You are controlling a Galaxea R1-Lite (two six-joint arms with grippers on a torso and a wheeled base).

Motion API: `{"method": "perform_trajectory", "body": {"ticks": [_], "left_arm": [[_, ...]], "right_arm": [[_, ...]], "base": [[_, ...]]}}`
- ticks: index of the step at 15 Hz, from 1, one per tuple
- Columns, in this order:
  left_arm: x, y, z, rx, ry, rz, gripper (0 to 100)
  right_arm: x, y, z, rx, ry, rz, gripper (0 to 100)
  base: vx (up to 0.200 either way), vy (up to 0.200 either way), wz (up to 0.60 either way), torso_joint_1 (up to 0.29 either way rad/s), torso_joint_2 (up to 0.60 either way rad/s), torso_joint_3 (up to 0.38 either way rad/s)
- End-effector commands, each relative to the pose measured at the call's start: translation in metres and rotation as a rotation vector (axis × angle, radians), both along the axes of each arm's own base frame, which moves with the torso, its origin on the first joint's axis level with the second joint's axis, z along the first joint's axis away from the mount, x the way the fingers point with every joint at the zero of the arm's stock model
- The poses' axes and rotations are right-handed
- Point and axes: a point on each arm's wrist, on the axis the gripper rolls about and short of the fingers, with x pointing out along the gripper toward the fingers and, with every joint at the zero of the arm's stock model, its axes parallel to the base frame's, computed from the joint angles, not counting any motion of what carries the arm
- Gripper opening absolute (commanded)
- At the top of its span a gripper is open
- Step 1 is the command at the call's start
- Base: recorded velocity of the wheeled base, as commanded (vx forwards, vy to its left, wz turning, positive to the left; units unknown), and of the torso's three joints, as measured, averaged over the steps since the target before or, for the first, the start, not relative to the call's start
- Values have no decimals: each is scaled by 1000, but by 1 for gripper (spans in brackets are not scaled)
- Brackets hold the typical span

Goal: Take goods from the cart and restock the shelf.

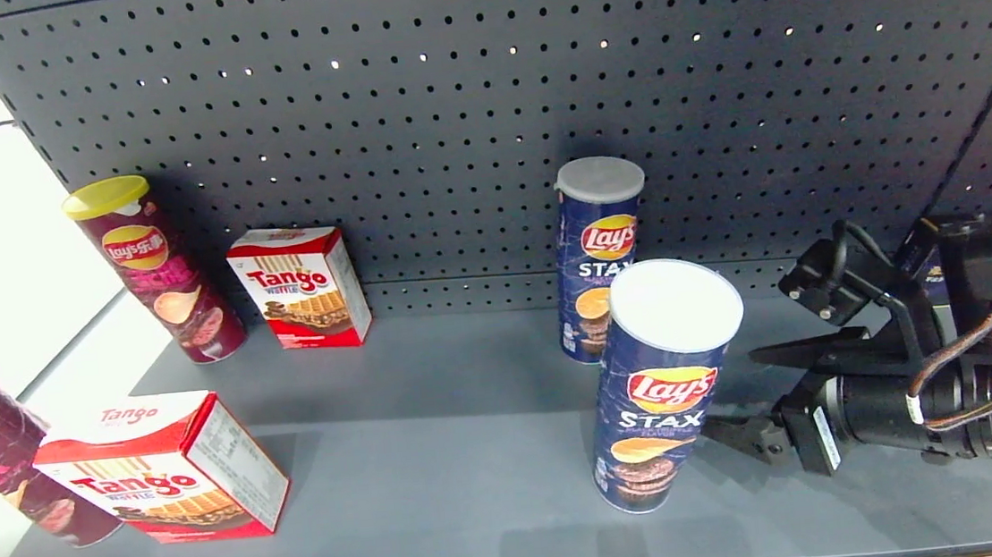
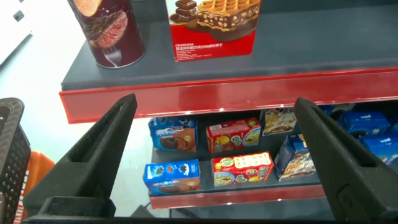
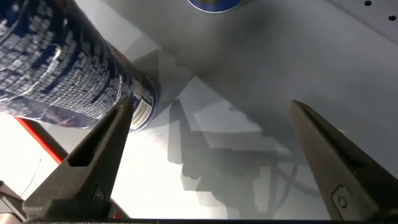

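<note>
front blue can (image 1: 658,390) on shelf (image 1: 437,427), right pincer (image 1: 732,390) wide beside it — left pincer (image 2: 214,101) wide

Shelf deck (image 1: 437,427) was smooth, matt grey, with a painted-metal look. Perforated back panel (image 1: 444,94) carried the same matt dark finish. Red front lip (image 2: 217,93) was smooth with a slight sheen. Front blue can (image 1: 658,390) had a glossy printed wrap and a flat white lid of plastic look; its base rim showed bright metal in the right wrist view. Rear blue can (image 1: 599,251) was glossy, with a cloudy translucent plastic lid. Maroon can (image 1: 159,272) was glossy under a yellow plastic lid. Wafer boxes (image 1: 163,474) were lightly glossy printed card. Right gripper (image 1: 730,390) and left gripper (image 2: 214,102) appeared matt black and faintly grainy
</note>
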Motion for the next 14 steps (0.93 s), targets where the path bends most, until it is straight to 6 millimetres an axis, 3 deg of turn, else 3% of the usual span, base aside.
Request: {"method": "perform_trajectory", "body": {"ticks": [1, 14], "left_arm": [[0, 0, 0, 0, 2, 0, 100], [0, 0, 0, 0, 2, 0, 100]], "right_arm": [[1, 1, 1, 1, -2, 0, 100], [10, 9, 4, 5, -7, 15, 100]], "base": [[0, 0, 0, 0, 0, 0], [0, 0, 0, 0, 0, 0]]}}
